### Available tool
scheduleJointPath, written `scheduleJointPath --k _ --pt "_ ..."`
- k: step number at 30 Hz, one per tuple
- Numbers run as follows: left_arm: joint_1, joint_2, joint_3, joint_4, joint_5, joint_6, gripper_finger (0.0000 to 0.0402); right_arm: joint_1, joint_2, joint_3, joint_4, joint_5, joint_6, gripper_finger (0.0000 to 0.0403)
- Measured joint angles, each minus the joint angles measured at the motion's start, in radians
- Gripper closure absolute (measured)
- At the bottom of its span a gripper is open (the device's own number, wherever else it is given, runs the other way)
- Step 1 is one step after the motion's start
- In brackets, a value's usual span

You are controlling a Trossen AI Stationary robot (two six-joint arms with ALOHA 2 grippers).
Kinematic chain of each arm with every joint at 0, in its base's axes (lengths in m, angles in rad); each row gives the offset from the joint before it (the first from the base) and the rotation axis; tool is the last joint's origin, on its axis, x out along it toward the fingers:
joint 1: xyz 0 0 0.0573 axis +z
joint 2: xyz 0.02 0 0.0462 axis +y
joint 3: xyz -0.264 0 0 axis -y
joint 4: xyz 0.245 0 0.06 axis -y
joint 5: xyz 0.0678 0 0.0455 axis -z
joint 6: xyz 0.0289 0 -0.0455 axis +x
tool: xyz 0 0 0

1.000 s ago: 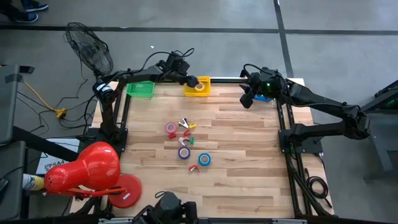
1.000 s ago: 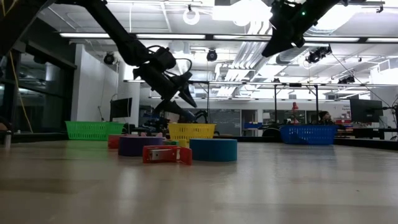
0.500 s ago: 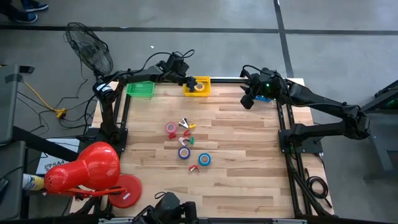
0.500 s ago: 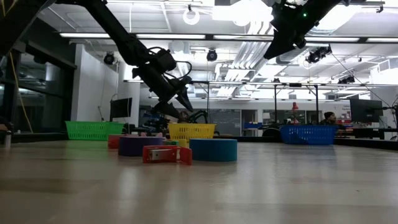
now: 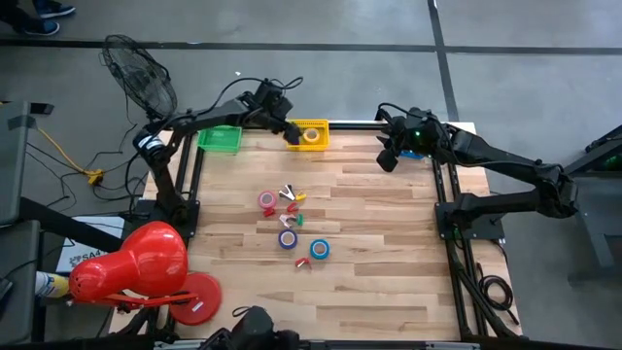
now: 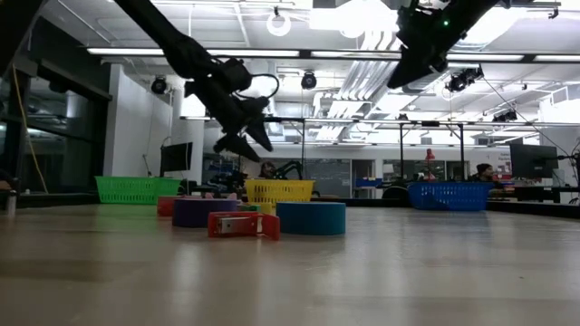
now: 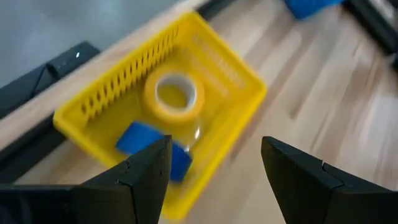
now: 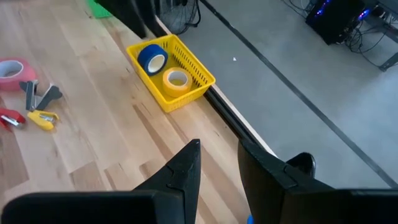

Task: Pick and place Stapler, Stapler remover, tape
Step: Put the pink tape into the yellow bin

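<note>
A yellow tape roll [image 5: 311, 136] lies flat and a blue tape roll [image 8: 152, 59] stands on its edge beside it, at the top centre of the high view. Near the frame's middle lie a pink-red roll [image 5: 267, 200], a purple-blue roll [image 5: 288, 238] and a blue roll [image 5: 320, 249], all flat, among small stapler pieces [image 5: 291, 205].

Red lamp [image 5: 131, 261] at table corner, black fan [image 5: 141, 78] on floor

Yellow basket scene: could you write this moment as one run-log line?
left gripper: open, empty, above yellow basket | basket: yellow tape, blue tape | right gripper: waiting, far right
</note>
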Motion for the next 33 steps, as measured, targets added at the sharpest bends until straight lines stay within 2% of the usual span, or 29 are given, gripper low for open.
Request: scheduleJointPath --k 5,9,13,18,24,33 --pt "-0.010 -0.053 0.000 -0.233 -0.013 0.145 0.0159 0.000 0.000 0.000 -0.009 -0.001 0.002 0.0304" --pt "-0.045 -0.092 0.000 -0.427 -0.116 0.221 0.0159 0.000 0.000 0.000 -0.009 0.000 0.007 0.0304" --pt "-0.107 -0.116 0.000 -0.558 -0.217 0.234 0.0159 0.000 0.000 0.000 -0.009 0.000 0.030 0.0304" --pt "-0.205 -0.115 -0.001 -0.643 -0.314 0.209 0.0159 0.000 0.000 0.000 -0.009 0.000 0.053 0.0304" --pt "-0.311 -0.109 -0.001 -0.661 -0.464 0.121 0.0159 0.000 0.000 0.000 -0.009 0.000 0.054 0.0304" --pt "-0.393 -0.109 -0.056 -0.706 -0.474 0.035 0.0159 0.000 0.000 0.000 -0.009 -0.005 0.082 0.0304"
